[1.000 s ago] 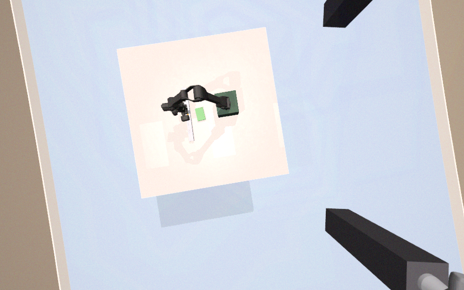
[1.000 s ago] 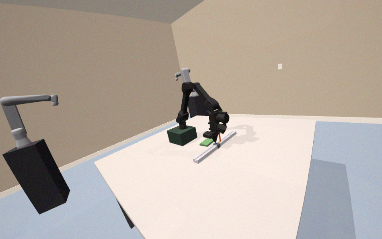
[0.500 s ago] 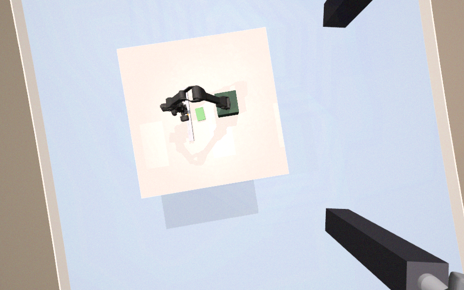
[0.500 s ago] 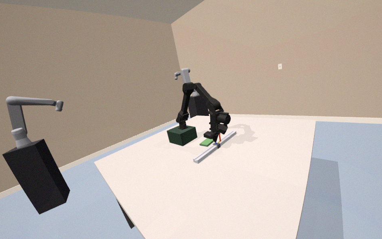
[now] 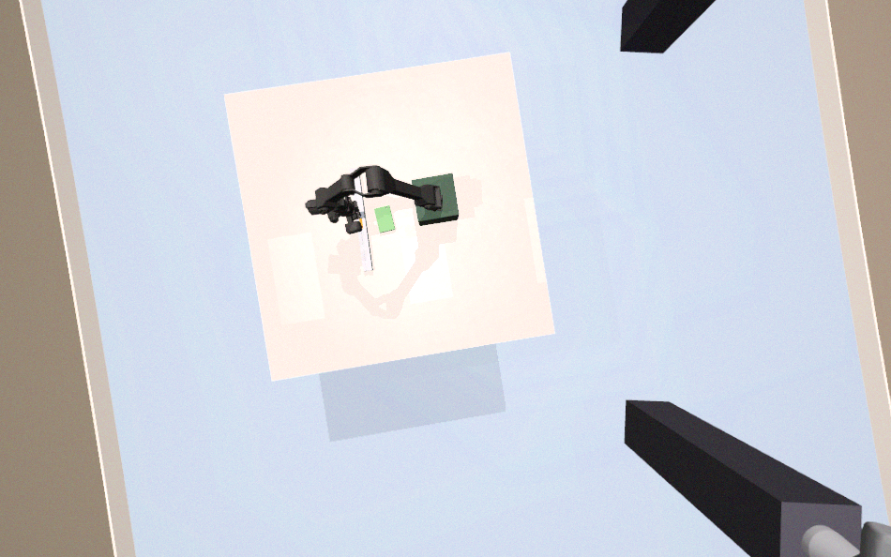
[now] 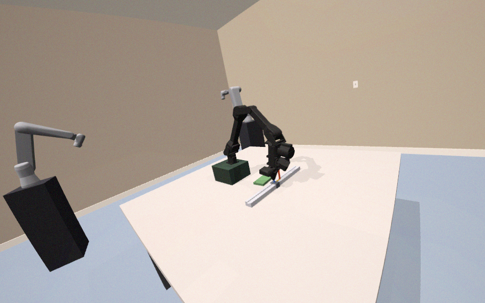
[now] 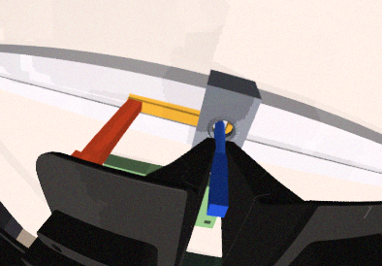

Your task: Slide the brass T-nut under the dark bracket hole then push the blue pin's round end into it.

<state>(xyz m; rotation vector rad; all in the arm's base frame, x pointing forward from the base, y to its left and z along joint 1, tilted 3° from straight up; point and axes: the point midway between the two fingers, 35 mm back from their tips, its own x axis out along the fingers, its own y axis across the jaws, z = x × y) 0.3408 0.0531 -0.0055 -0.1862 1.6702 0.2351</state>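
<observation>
Wrist shows bracket hole [image 7: 230, 128]; top hides it behind arm [image 5: 400, 188].

Top looks down from high; wrist peers closely along the claw [image 5: 361, 219] [image 6: 274, 180] [image 7: 218, 147]

"Arm [image 5: 373, 178] [image 6: 263, 122] colour, quick?"

"Black all over from where I'm standing, matte-looking, lighter grey where light catches it."

"Shape?"

"Slim, straight-edged links, chunkier joints. Big rounded elbow [image 5: 375, 180] [image 6: 240, 110]. Stubby round housing [image 6: 285, 150] out by the wrist, like a short drum."

"Gripper [image 5: 360, 219] [image 6: 274, 180] [image 7: 218, 147]?"

"Black too. Two fingers [image 6: 273, 176], broad up top, tapering to narrow tips. Charcoal plates [image 7: 126, 199] behind them, one with a rounded corner."

"Screws, markings?"

"Small dark oval recess [image 7: 56, 247] on a raised block [image 7: 109, 238]. Screw or hole, can't tell. Next."
</observation>
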